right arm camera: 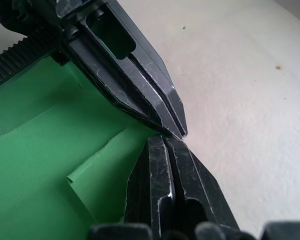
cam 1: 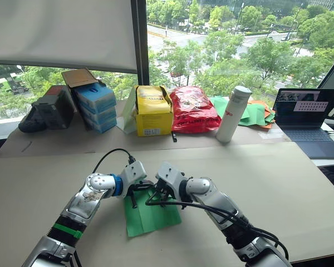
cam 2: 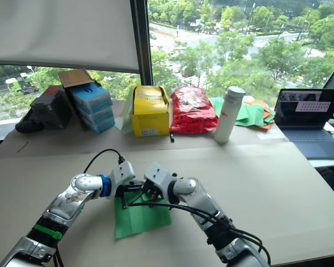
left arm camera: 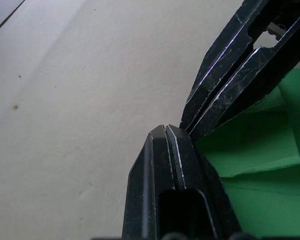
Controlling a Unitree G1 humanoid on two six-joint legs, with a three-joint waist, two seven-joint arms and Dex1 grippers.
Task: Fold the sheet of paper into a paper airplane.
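Sheet of paper (cam 1: 150,216) flat on the table (cam 1: 278,183), nearer me than the yellow box (cam 1: 153,110), my left gripper (left arm camera: 165,131) and right gripper (right arm camera: 166,140) both pressed together, tip to tip at its far edge, that edge hidden beneath them.

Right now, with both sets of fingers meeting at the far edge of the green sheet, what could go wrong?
Both grippers, left and right, are closed tip to tip at the far edge of the sheet of paper. A pull apart could tear the thin paper. The small folded flap lies loose, so it may spring back. Nothing else holds the sheet on the table, so it may slide.
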